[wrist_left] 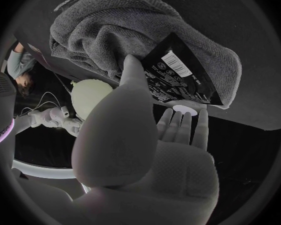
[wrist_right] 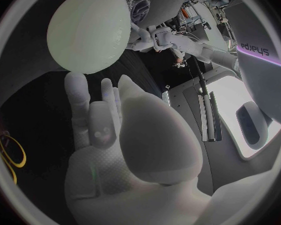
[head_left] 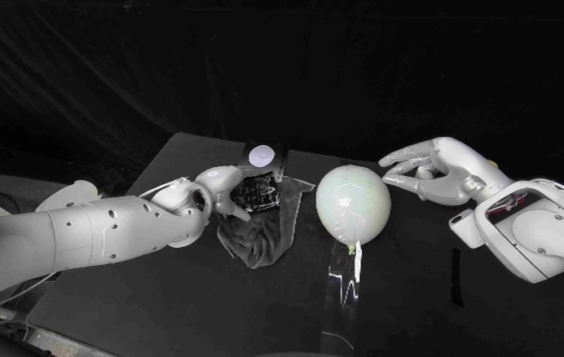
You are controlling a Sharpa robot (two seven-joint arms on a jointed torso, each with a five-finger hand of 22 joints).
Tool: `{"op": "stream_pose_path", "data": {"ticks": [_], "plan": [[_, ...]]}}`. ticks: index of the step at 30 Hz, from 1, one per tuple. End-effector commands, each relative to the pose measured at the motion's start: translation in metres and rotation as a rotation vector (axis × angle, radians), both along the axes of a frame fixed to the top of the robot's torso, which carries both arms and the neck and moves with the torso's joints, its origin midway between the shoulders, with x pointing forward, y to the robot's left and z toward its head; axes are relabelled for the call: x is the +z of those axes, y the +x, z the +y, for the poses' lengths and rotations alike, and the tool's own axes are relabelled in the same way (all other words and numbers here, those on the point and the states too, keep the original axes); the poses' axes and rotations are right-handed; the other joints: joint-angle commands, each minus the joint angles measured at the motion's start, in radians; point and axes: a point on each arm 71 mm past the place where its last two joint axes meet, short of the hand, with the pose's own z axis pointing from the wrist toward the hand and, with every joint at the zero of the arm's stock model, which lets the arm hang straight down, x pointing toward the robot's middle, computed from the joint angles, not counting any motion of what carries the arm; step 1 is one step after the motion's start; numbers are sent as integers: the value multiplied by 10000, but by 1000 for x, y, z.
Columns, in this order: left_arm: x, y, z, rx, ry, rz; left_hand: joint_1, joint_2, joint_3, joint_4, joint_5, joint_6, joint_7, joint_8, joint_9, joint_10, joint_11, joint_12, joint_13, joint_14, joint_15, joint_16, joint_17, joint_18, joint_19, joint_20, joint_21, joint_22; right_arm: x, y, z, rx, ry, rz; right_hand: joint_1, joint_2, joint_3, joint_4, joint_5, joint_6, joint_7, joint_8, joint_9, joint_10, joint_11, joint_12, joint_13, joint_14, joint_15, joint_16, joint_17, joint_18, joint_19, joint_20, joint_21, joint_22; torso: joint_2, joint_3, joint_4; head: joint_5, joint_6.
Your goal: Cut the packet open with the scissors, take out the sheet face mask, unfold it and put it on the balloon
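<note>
A black packet (head_left: 261, 191) with a white barcode label (wrist_left: 172, 64) lies on a crumpled grey towel (head_left: 261, 239). My left hand (head_left: 221, 187) is at the packet's left edge. Its thumb (wrist_left: 132, 80) reaches the packet's corner and its other fingers (wrist_left: 184, 125) stretch out flat, holding nothing. The pale balloon (head_left: 353, 202) lies right of the towel, knot towards me. My right hand (head_left: 433, 171) hovers just right of the balloon with fingers partly curled and empty. In the right wrist view the fingertips (wrist_right: 77, 85) sit just short of the balloon (wrist_right: 87, 30).
A small white disc (head_left: 265, 155) lies beyond the packet near the table's far edge. A clear film strip (head_left: 350, 279) lies in front of the balloon. Yellow loops like scissor handles (wrist_right: 9, 155) show beside my right hand. A dark strip (head_left: 456, 275) lies at the right.
</note>
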Motion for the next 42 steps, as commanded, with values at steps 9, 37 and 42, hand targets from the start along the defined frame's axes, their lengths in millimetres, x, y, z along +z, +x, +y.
{"op": "stream_pose_path", "data": {"ticks": [9, 37, 42], "plan": [[-4, 0, -1, 323, 185, 429, -418, -78, 77, 12, -4, -349, 416, -99, -101, -604, 327, -36, -20, -470, 124, -85, -76, -24, -570, -29, -43, -33, -1, -1, 1, 128, -135, 41, -146, -2, 74, -15, -14, 10, 59, -64, -17, -60, -25, -41, 4, 247, 70, 66, -5, 45, -8, 15, 38, 4, 3, -5, -5, 21, -18], [-16, 4, -4, 724, 601, 1798, 266, 766, 2692, -15, -14, 1579, 991, 525, 445, 2504, 902, 343, 185, 2440, 589, 667, 457, 552, 1140, 103, 500, 222, -1, -3, -1, 133, -62, 143, -223, -13, 174, -27, 84, 40, 39, -51, -10, -3, -43, -27, 14, 222, 65, 140, 39, 49, -57, 23, 100, 90, -11, -1, 1, 6, -92], [-18, 4, -3, 790, 688, 1966, 476, 1254, 3298, -46, -28, 1852, 993, 621, 513, 3167, 904, 350, 221, 3021, 592, 789, 556, 569, 1497, 120, 616, 246, 0, -4, -1, 151, -37, 150, -223, -18, 204, -33, 116, 50, 33, -46, -8, 8, -49, -26, 15, 221, 61, 166, 65, 45, -54, 22, 137, 132, -10, -3, -1, 0, -92]]}}
